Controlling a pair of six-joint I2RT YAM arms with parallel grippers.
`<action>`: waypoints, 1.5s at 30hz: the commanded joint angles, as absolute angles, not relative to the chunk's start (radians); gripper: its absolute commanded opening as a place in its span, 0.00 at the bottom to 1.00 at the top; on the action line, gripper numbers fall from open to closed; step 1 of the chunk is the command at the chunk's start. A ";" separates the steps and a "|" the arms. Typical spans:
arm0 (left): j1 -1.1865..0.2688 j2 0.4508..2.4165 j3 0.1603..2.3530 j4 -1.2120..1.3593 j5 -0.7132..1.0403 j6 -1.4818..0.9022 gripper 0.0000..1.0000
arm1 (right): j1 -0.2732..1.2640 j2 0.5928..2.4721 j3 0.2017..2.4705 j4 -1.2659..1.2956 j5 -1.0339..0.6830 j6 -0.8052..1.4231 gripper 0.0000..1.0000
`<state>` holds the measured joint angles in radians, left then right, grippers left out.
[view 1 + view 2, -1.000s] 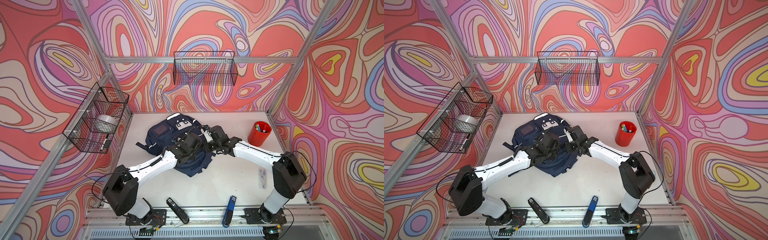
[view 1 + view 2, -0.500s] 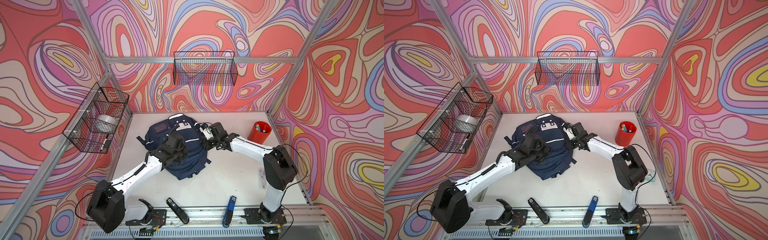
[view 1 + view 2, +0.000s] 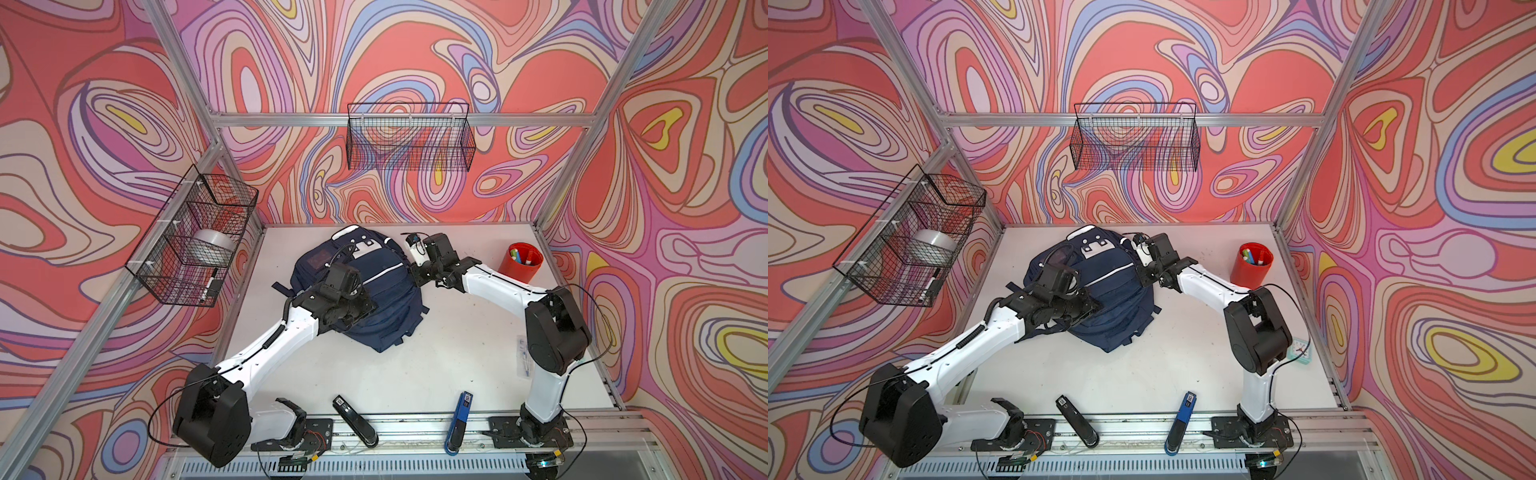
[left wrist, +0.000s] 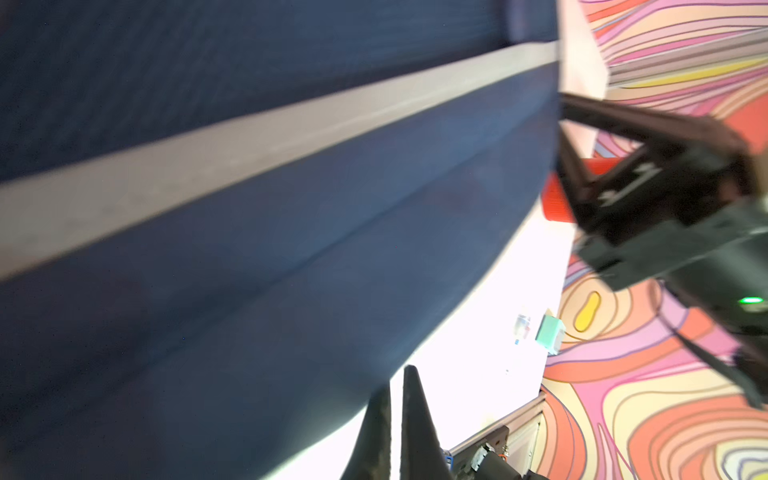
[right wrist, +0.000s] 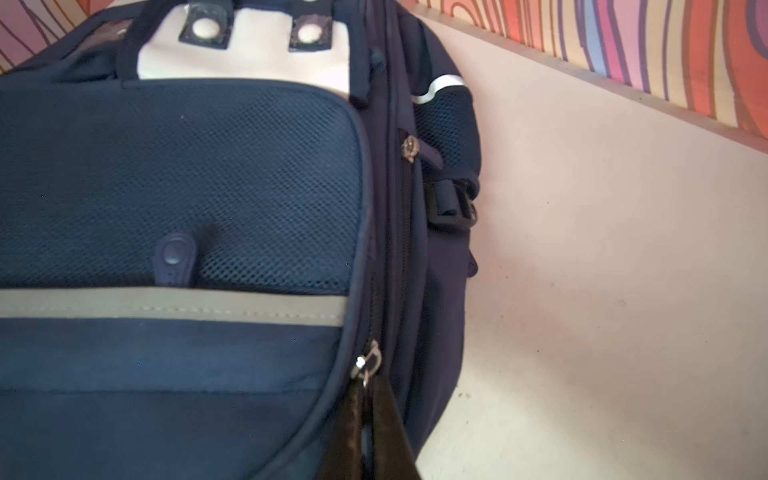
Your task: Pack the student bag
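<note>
The student bag (image 3: 390, 291), a big soft backpack of navy woven cloth with thin pale stripes, lies flat on the white tabletop (image 3: 457, 332), towards the back wall and a little left of centre. Both arms reach over it.

The right wrist view shows the detail best: a panel of open navy mesh, a flat grey stitched band below it, a cream patch with two round studs at the top, and a black plastic buckle at the side. There the right gripper (image 5: 368, 395) has its dark fingers pressed together on a zip pull (image 5: 368, 361), whose silver metal link sits at their tips.

The left wrist view is blurred, mostly smooth navy cloth crossed by one pale stripe. The left gripper (image 4: 395, 399) sits at the bag's edge, its pointed fingers a sliver apart with bright table showing between them.

A top view catches a small mint-green square clock (image 3: 1300, 351) by the right wall. Both top views show a glossy red round cup of pens (image 3: 525, 266), a black stapler (image 3: 355, 422) and a blue stapler (image 3: 457, 419).
</note>
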<state>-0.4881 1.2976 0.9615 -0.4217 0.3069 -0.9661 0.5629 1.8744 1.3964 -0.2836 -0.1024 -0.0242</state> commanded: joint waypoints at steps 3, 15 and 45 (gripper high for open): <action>-0.459 1.271 0.929 -0.422 0.145 -1.019 0.65 | 0.614 1.808 1.293 -0.231 -0.121 0.027 0.00; -0.332 1.241 1.018 -0.521 -0.006 -0.910 0.92 | 0.732 1.727 1.253 -0.231 -0.201 0.121 0.00; -0.594 1.369 0.888 -0.322 -0.119 -1.789 0.40 | 0.795 1.736 1.180 -0.087 -0.225 0.178 0.00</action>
